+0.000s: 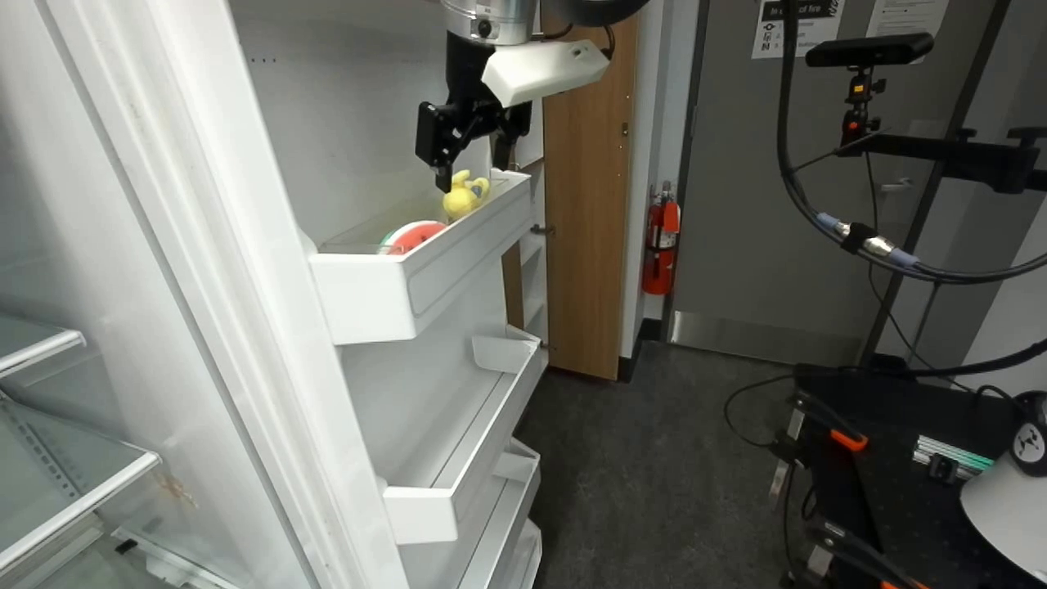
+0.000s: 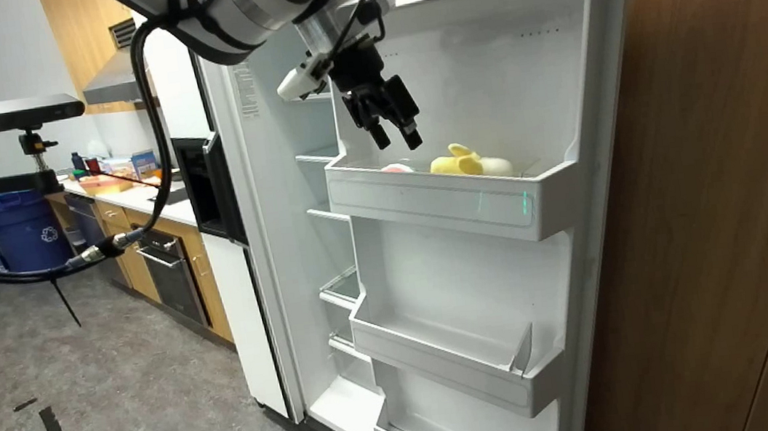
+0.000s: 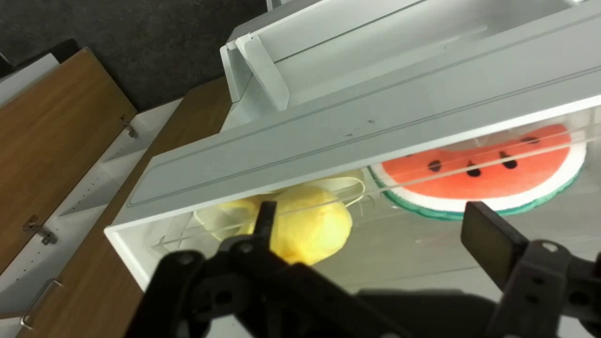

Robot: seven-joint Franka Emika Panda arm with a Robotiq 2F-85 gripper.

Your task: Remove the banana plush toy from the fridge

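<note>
Claw (image 3: 373, 230) spread wide and holding nothing, I hang at upper centre in both exterior views; the banana plush toy (image 3: 317, 230) lies in a door bin (image 3: 328, 141) of the fridge (image 2: 485, 86), just below centre in my wrist view, a watermelon slice (image 3: 488, 180) at right.

1 banana plush toy (image 3: 314, 225) | 1 watermelon slice (image 3: 488, 177) | 1 gripper (image 3: 373, 220)

We see a soft pale-yellow plush banana toy (image 3: 314, 230), with a rounded body and peel-like flaps, lying near one end of a glossy white door bin (image 2: 432, 191), whose front wall hides its lower part from us in both exterior views. We find the large white refrigerator (image 2: 484, 79) open, its clear interior shelves (image 1: 90, 501) in sight.
</note>
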